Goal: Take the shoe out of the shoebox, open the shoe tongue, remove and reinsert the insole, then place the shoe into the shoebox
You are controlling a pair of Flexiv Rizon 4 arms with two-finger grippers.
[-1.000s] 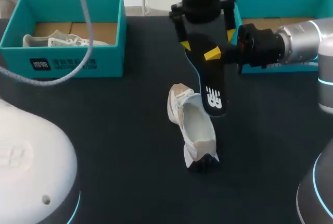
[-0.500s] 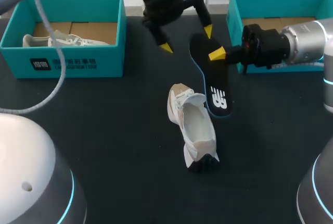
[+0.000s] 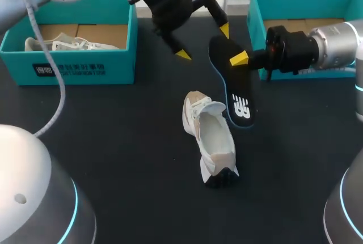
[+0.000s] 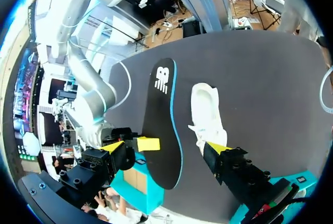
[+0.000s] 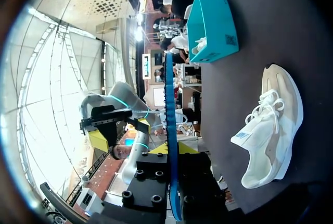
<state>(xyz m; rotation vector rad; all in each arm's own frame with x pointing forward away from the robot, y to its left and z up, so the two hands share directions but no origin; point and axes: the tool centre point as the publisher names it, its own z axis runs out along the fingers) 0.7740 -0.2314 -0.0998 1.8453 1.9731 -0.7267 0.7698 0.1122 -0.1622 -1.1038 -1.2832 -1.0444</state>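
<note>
Black surface [image 3: 130, 142] carries the white shoe [image 3: 212, 139]; right jaws pinch the insole [image 3: 232, 88] beside it; left jaws gape wide.

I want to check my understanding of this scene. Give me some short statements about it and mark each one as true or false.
1. The right gripper is shut on the black insole. True.
2. The insole lies inside the white shoe. False: it is outside, held beside the shoe.
3. The left gripper holds the shoe. False: it is open and empty, above the table.
4. The left shoebox contains another shoe. True.
</note>
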